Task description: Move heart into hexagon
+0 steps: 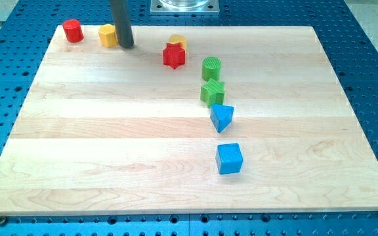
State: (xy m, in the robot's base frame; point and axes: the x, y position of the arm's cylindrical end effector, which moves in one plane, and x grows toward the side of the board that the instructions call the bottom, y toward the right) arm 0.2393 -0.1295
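My tip (126, 46) rests near the view's top left of the wooden table (110, 157), touching or just beside the right side of a yellow block (108, 35); the rod partly covers that block, so I cannot tell its shape for certain, though it looks six-sided. A red cylinder (73, 31) stands just to its left, apart from it. Further right along the top, a red star (173, 56) sits in front of a second yellow block (178, 42), which it mostly hides; this may be the heart. Right of these, a green cylinder (211, 68), a green star (212, 92), a blue triangle (221, 117) and a blue cube (229, 158) run down in a line. The rod has no hand to spread or press together.
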